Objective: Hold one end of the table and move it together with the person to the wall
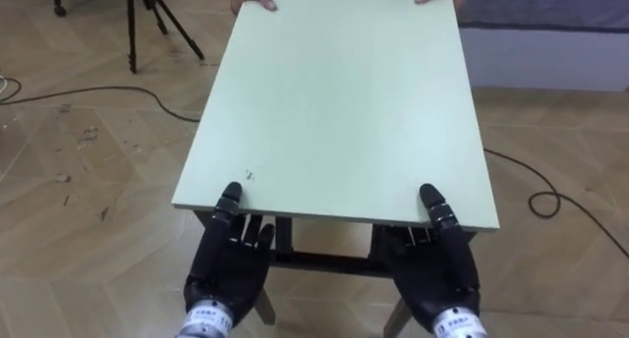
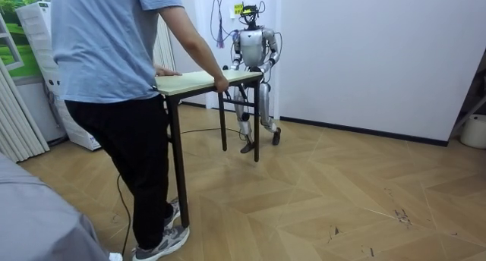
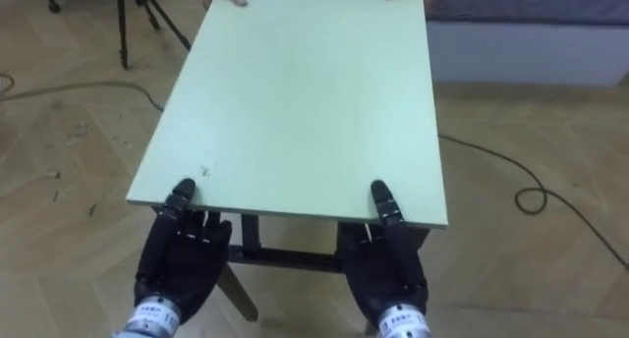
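The left robot hand point(image 1: 224, 269) clamps the near edge of the bench point(image 1: 334, 92), thumb on the pale green top and fingers tucked beneath. The right robot hand point(image 1: 439, 269) grips the same edge by the other corner in the same way. Across the top, a person point(image 2: 114, 102) holds the far edge with both hands. The bench is between the two of them on the wooden floor point(image 1: 88, 240), by a white wall point(image 2: 364, 56), with a tripod point(image 1: 147, 19) off to the robot's left.
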You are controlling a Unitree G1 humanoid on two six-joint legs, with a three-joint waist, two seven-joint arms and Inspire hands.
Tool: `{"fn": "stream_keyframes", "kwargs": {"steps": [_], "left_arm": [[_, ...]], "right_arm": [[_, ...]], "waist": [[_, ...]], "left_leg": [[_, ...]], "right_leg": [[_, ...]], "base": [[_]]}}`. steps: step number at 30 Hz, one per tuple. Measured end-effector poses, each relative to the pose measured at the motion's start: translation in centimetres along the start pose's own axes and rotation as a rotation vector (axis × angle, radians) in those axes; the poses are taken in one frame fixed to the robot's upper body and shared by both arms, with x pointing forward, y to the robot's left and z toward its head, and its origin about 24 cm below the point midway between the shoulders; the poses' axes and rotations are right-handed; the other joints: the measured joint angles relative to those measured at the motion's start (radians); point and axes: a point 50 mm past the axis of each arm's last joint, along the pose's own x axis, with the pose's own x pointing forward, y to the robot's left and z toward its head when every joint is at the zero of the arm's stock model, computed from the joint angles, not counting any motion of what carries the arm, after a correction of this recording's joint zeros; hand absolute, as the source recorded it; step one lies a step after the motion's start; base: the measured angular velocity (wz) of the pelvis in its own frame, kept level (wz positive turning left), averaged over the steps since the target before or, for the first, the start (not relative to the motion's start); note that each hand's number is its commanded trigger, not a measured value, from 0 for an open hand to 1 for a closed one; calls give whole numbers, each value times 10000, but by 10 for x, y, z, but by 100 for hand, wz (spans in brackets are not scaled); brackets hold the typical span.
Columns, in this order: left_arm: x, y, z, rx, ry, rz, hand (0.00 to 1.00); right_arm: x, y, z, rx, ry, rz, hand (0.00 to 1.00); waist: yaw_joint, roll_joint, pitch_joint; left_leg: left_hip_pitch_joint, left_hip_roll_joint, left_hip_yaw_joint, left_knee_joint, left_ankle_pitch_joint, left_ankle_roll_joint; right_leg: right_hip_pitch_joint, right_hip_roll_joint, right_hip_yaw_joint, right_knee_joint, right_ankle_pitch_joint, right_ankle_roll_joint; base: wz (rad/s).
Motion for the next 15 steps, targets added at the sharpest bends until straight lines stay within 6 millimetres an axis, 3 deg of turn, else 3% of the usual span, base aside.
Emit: {"fn": "stream_keyframes", "kwargs": {"steps": [1,3,5,7,10,11,12,13,14,15], "left_arm": [[1,-2,1,10,-31,-72,100],[7,-9,2,41,-44,-367,100],[11,-13,1,80,7,-522,100],[14,-11,-1,124,83,-416,100],[13,-1,-5,47,222,-101,100],[10,3,-8,-21,270,39,100],[7,7,-10,-86,339,183,100],[6,9,-10,-146,355,261,100],[4,12,-10,-210,358,349,100],[4,12,-10,-252,334,383,100]], "right_arm": [[2,2,0,-2,-20,83,100],[8,9,3,-75,-73,369,100],[11,11,7,-96,-192,490,100],[12,9,10,-123,-220,393,100],[11,2,13,-313,-125,171,100],[10,0,14,-448,-40,80,100],[10,-3,15,-506,10,-36,100],[10,-5,15,-519,57,-92,100],[9,-6,15,-590,130,-150,100],[9,-6,14,-578,163,-150,100]], "waist": [[-41,12,1],[-221,129,10],[-395,195,37],[-529,193,34],[-575,144,18],[-560,99,25],[-665,37,9],[-749,-6,2],[-839,-117,-49],[-866,-217,13]], "left_leg": [[124,8,-7,-433,-374,-23],[419,-103,-52,-2115,-1512,97],[415,-289,-241,-3008,-1916,338],[401,-567,-200,-3555,-1980,469],[296,-1211,243,-3704,-1791,961],[270,-1462,367,-3739,-1604,1147],[223,-1775,543,-3798,-1406,1356],[183,-1852,596,-3843,-1315,1500],[-23,-2049,661,-3869,-1126,1759],[-180,-2080,868,-3842,-974,1935]], "right_leg": [[-134,-2,-54,-39,108,-12],[-627,-51,-308,-374,686,-55],[-910,-220,-498,-582,1097,-31],[-980,-531,-558,-797,1510,53],[-979,-967,-96,-1209,2215,459],[-976,-1156,200,-1415,2527,793],[-963,-1352,438,-1631,2798,1423],[-937,-1444,542,-1814,2949,1809],[-905,-1602,706,-2217,3253,2567],[-1029,-1664,1070,-1961,3093,2695]], "base": [[13],[18],[32],[25],[-14],[-27],[-20],[0],[6],[11]]}}
